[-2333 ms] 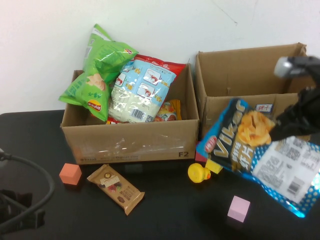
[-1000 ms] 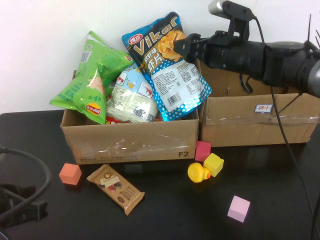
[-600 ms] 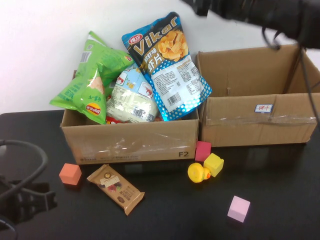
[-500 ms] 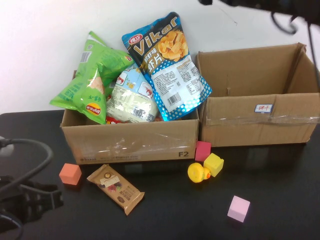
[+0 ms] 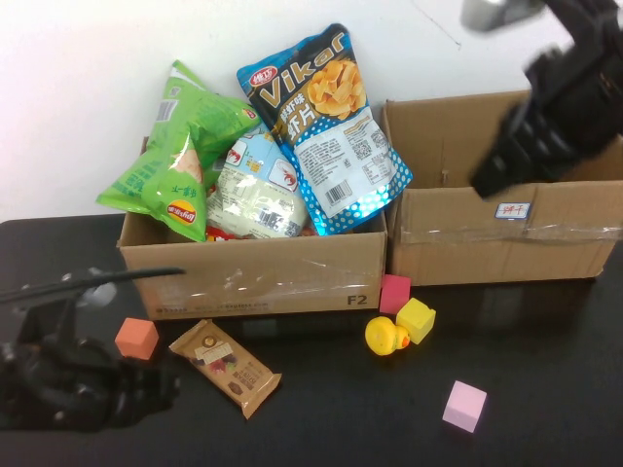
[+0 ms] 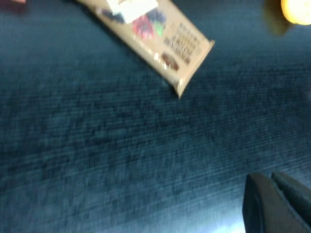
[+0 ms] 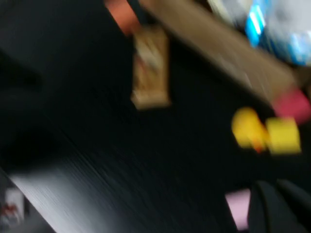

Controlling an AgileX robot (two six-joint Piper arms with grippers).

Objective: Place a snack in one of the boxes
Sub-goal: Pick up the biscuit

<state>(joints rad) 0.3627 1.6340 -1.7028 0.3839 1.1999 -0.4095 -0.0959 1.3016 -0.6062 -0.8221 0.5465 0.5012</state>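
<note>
Vikar chips bag in the left box, both claws clear of it.

High view: the blue Vikar chips bag [image 5: 326, 122] stands tilted in the left cardboard box [image 5: 253, 272] near the surface's far edge, leaning on the white snack bag [image 5: 258, 190] beside the green chips bag [image 5: 180, 146]. The right claw [image 5: 492, 178] hangs over the right cardboard box [image 5: 496, 238], apart from the bag; its fingers cannot be made out. The left claw [image 5: 161, 384] sits low near the near-left corner, just beside the brown snack bar [image 5: 226, 367]; it is shut.
Left wrist view: the brown snack bar lies flat on the dark surface [image 6: 121, 160].
Right wrist view: blurred; rubber duck [image 7: 249, 128], yellow cube [image 7: 283, 135].
</note>
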